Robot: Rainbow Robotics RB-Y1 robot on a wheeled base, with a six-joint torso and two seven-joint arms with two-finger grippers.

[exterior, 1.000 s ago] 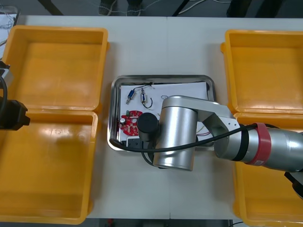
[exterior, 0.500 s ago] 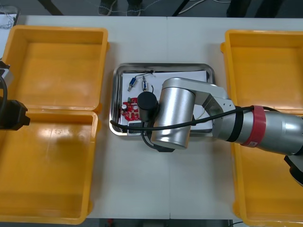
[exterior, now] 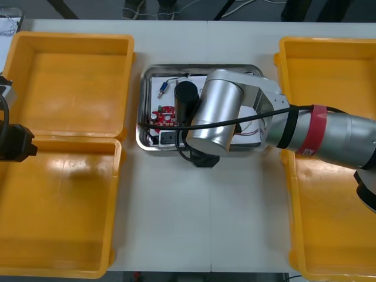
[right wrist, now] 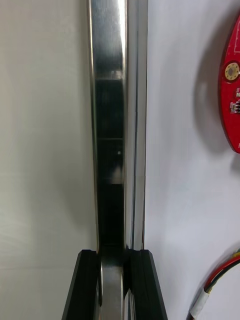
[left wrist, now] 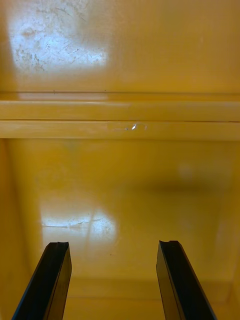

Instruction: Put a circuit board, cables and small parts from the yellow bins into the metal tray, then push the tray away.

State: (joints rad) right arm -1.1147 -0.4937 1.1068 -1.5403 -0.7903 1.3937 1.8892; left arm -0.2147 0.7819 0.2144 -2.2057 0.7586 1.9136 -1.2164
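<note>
Steep overhead view of a light table w/ four yellow plastic bins, two per side. A shiny rectangular metal tray sits between them, on the far half of the table. On the tray's white inner floor lie a round red circuit board, a red and yellow cable and, at the far left corner, what we take to be a blue and white twisted cable. The arm hides much of the tray, so we can't be sure what else is in it.

The right gripper is at the tray's near rim, approx. mid-length. Its black fingers stand a narrow gap apart w/ the thin steel rim pinched between them, one finger outside the tray and one inside. The left gripper hangs wide, holding nothing, over a left-side bin, by the ridge where the two left bins meet. That arm looks parked.

We judge loading done and the push away in hand. Risks as we see them:
- The hold is on a thin, slick edge, so the rim could slip out.
- An off-centre push could skew the tray toward the far right bin.
- Lifting the near rim could tilt the tray and slide the loose things.
- The inside finger could snag the red and yellow cable near it.
</note>
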